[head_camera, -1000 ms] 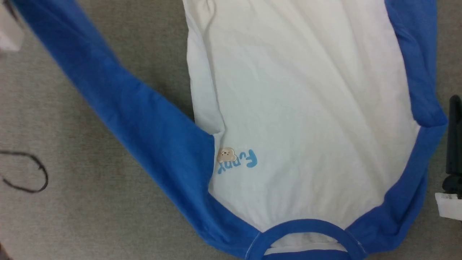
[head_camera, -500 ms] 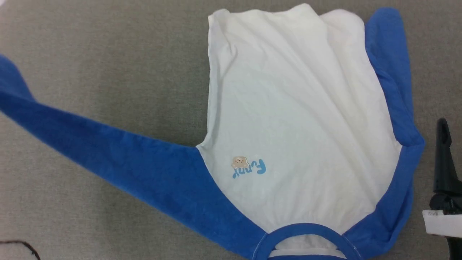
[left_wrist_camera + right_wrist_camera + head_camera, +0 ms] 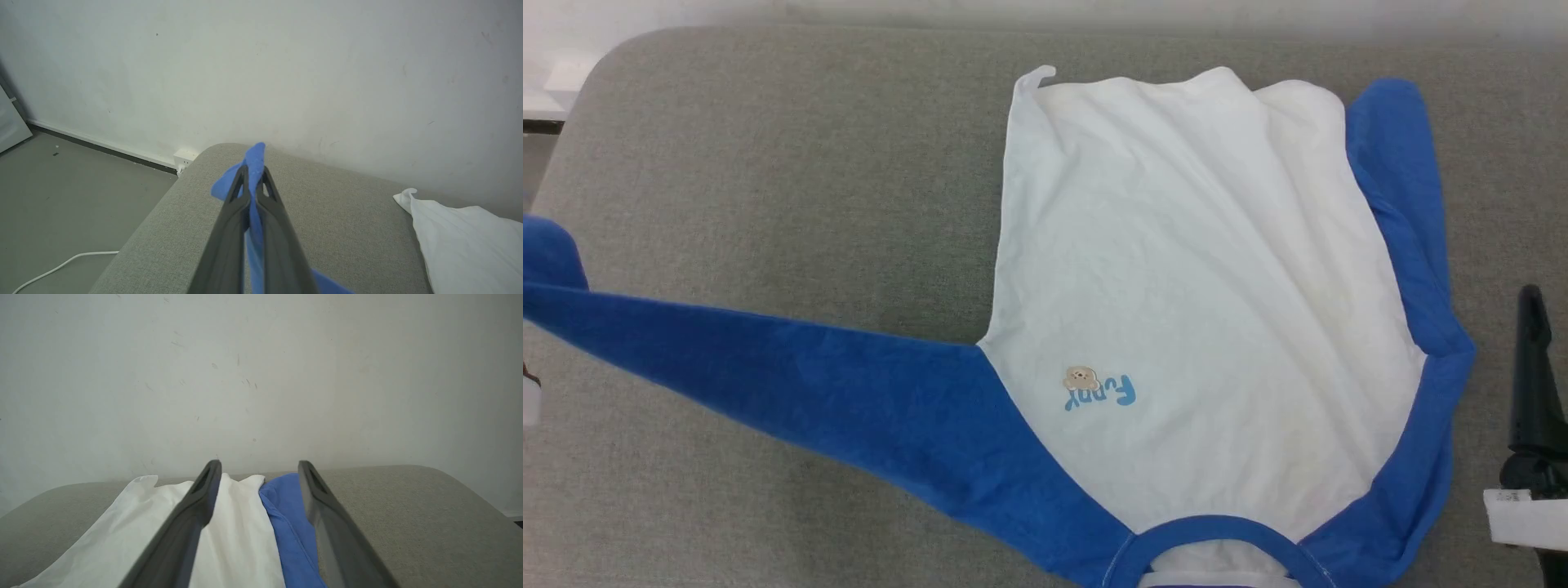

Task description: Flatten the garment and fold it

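Grey fabric-covered surface (image 3: 768,163) with rounded corners, set against a pale, scuffed wall (image 3: 286,61). Beyond its left end, grey floor (image 3: 61,183) with a white cable (image 3: 61,265) trailing across it and a wall socket (image 3: 184,157) low by the skirting.

Compared with a second ago: head camera tipped upward, so the far edge of the surface, a strip of wall and the hem now come into view, and the dark looped cord at the lower left drops out of the picture. Back then, the left sleeve (image 3: 768,367) slanting steeply up and away from the body; now drawn out almost straight sideways.

White-and-blue shirt (image 3: 1201,286) spread chest-up on the surface, collar (image 3: 1209,531) nearest the robot, hem toward the wall, pale blue lettering (image 3: 1107,392) on the chest. Along the body's other edge, the right sleeve (image 3: 1405,204) folded in close. Out to the left, the left gripper (image 3: 254,171) clamped tight on the blue sleeve end, over the surface's left part. Just beside the right shoulder, the right gripper (image 3: 258,465), fingers wide apart, holding nothing, clear of the cloth.
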Controlling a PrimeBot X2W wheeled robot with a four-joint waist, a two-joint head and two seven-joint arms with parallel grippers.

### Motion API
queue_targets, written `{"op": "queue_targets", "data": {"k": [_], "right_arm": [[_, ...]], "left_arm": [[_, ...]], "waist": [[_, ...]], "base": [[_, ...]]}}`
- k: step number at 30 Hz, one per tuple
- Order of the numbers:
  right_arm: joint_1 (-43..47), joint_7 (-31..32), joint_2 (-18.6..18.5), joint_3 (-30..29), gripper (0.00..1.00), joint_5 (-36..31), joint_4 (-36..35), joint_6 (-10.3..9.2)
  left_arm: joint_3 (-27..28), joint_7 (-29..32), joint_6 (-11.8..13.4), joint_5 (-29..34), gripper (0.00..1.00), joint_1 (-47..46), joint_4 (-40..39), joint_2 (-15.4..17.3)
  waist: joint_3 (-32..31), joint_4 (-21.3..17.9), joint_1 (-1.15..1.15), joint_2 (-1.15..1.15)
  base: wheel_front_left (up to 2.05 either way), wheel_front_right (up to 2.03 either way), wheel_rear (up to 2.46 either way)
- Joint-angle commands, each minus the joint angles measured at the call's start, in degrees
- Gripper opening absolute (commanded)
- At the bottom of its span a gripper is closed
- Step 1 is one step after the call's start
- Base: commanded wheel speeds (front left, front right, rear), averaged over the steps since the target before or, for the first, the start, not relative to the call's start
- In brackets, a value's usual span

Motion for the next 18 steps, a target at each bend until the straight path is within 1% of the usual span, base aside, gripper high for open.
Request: {"op": "queue_targets", "data": {"k": [1,5,9,11,14,18], "right_arm": [[0.39,0.07,0.29,-0.52,1.0,-0.48,-0.45,-0.05],[0.58,0.25,0.48,-1.93,1.0,-0.75,-0.99,-0.05],[0.84,0.6,0.55,-3.1,1.0,-0.9,-1.49,-0.05],[0.83,0.76,0.6,-3.45,1.0,-0.95,-1.71,-0.05],[0.72,0.83,0.71,-4.15,1.0,-0.97,-2.04,-0.05],[0.63,0.82,0.84,-5.56,1.0,-0.94,-2.38,-0.05]], "left_arm": [[0.25,-0.48,0.55,0.46,0.0,0.24,-0.79,-0.14],[-1.29,-0.31,1.26,2.05,0.0,-0.68,-3.42,0.07],[-6.13,0.44,0.88,4.08,0.0,-2.97,-7.23,0.18],[-9.69,1.08,0.39,5.7,0.0,-4.38,-9.17,0.28],[-16.08,1.92,-0.27,7.58,0.0,-7.32,-12.05,-0.94],[-26.39,3.2,-1.61,10.12,0.0,-12.14,-14.76,-4.14]], "waist": [[-0.17,-0.07,0.0,0.0],[-0.66,-0.07,0.0,0.0],[-0.94,0.04,0.0,0.0],[-0.94,0.02,0.0,0.0],[-0.93,-0.14,0.0,0.0],[-0.99,-0.46,0.0,0.0]], "base": [[0.0,0.0,0.0],[0.0,0.0,0.0],[0.0,0.0,0.0],[0.0,0.0,0.0],[0.0,0.0,0.0],[0.0,0.0,0.0]]}}
